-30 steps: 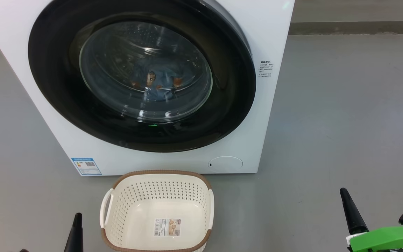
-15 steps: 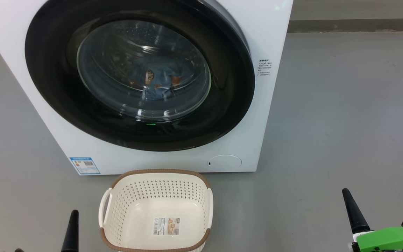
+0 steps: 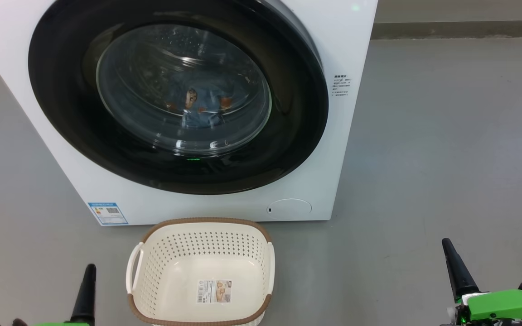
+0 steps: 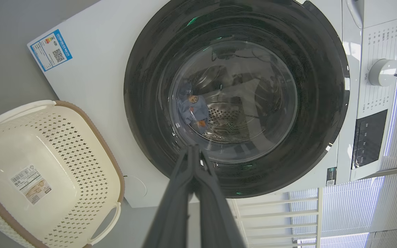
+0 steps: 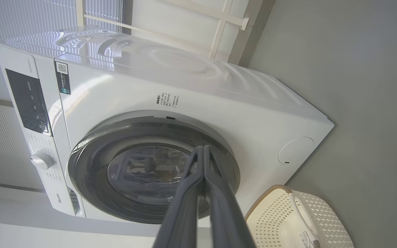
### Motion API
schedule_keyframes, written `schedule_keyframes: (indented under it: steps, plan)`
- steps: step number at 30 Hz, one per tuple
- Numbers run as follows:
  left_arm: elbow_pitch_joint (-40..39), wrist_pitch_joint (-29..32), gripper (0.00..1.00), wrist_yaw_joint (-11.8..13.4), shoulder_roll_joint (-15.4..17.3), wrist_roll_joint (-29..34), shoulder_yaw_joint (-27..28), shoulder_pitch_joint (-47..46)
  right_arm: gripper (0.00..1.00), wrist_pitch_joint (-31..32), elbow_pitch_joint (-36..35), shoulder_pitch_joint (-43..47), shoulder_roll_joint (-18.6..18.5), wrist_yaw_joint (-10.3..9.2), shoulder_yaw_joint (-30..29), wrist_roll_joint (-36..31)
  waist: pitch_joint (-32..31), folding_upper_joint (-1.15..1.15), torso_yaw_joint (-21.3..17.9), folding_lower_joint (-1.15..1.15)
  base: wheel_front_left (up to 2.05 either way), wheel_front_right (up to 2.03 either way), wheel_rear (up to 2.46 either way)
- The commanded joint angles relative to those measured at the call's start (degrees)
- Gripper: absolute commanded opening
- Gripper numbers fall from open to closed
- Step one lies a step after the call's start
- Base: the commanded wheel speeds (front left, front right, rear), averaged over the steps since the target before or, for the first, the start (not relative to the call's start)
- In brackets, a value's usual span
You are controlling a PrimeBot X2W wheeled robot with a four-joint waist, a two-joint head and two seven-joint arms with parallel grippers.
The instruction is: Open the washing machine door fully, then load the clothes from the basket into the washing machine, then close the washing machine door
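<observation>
Left pincer (image 3: 89,268): fingers pressed together into one dark point, pinching nothing, held above the floor (image 3: 447,136).
Right pincer (image 3: 445,242): fingers also pressed together with nothing between them; a green housing (image 3: 505,304) sat behind them.
Basket (image 3: 202,221): stood on the floor between the two pincers, just to the right of the left one and well to the left of the right one, touching neither; the label sticker (image 3: 215,291) showed on its bare bottom.
Washing machine (image 3: 356,45): stood ahead of both pincers, just beyond the basket.
Washing machine door (image 3: 143,104): lay shut against the machine's front, ahead of and above both fingertips, well apart from them; in the left wrist view the closed tip lined up with the edge of the glass window.
Clothes (image 3: 200,106): lay inside the drum behind the glass, light blue with orange-brown figures, ahead of the left pincer and to its right.
Blue label sticker (image 3: 108,213): sat low on the machine's front, straight ahead of the left pincer.
Service flap (image 3: 289,208): sat low on the front, ahead and to the left of the right pincer.
</observation>
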Motion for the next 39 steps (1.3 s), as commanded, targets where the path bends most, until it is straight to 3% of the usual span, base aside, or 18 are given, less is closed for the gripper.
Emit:
schedule_keyframes:
  steps: [1,22,39]
  plan:
    - [-1.1,0.6,0.00,-0.2,1.1,-2.0,2.1,-3.2,0.00,0.7,-1.4,-2.6,-0.2,-0.06,0.5,1.9,0.1,0.00,0.0,0.00,0.00,0.00,0.00]
    - [-0.2,3.7,0.00,-0.2,1.1,-13.6,4.2,-5.1,0.00,4.0,-1.0,-3.7,1.2,-0.08,-1.1,12.5,0.6,0.00,-0.4,0.00,0.00,0.00,0.00]
    - [-0.2,3.9,0.00,-0.2,0.9,-13.4,4.4,-5.1,0.00,4.0,-1.0,-3.7,1.2,-0.08,-1.1,12.5,0.6,0.00,-0.4,0.00,0.00,0.00,0.00]
